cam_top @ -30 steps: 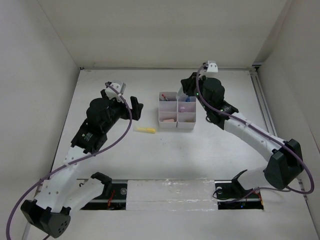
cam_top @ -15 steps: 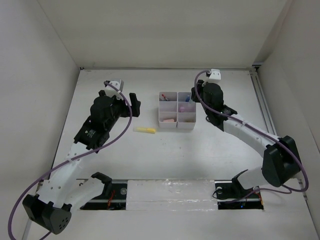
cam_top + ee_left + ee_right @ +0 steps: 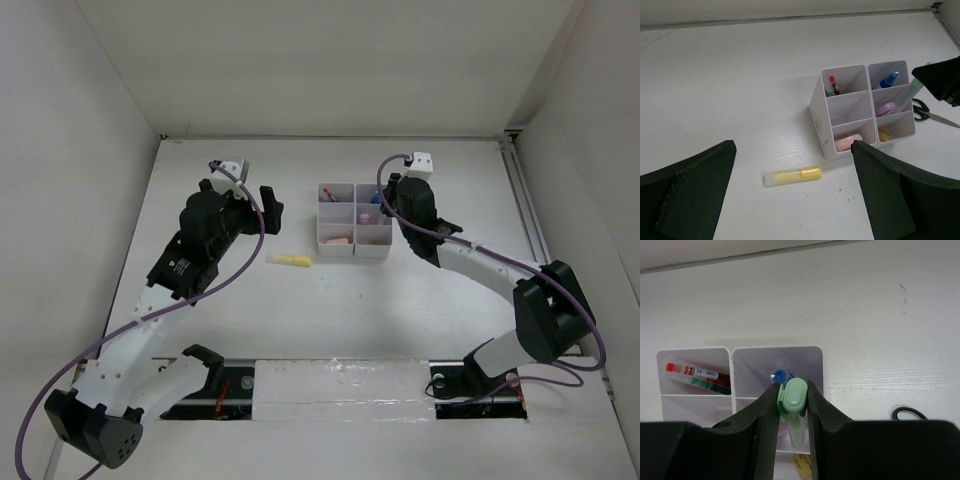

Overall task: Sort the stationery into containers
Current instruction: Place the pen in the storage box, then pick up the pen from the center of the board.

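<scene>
The white organiser tray (image 3: 353,240) stands mid-table; it also shows in the left wrist view (image 3: 818,117) and the right wrist view (image 3: 821,371). My right gripper (image 3: 383,198) (image 3: 793,390) is shut on a green highlighter (image 3: 795,402) (image 3: 907,95), tilted, with its lower end in the right column's middle compartment. The tray holds a red pen (image 3: 832,85), a blue piece (image 3: 888,80), a pink highlighter (image 3: 885,108) and a pinkish-beige eraser block (image 3: 847,142). A yellow highlighter (image 3: 291,260) (image 3: 792,176) lies on the table left of the tray. My left gripper (image 3: 243,198) (image 3: 792,145) is open above it.
Black-handled scissors (image 3: 927,111) (image 3: 907,414) lie on the table just right of the tray. A small yellow item (image 3: 884,134) sits in the tray's near right compartment. White walls enclose the table at the back and sides.
My right gripper has swung over the tray's right column with the green highlighter and lowered it in. My left arm shifted slightly, still open.
</scene>
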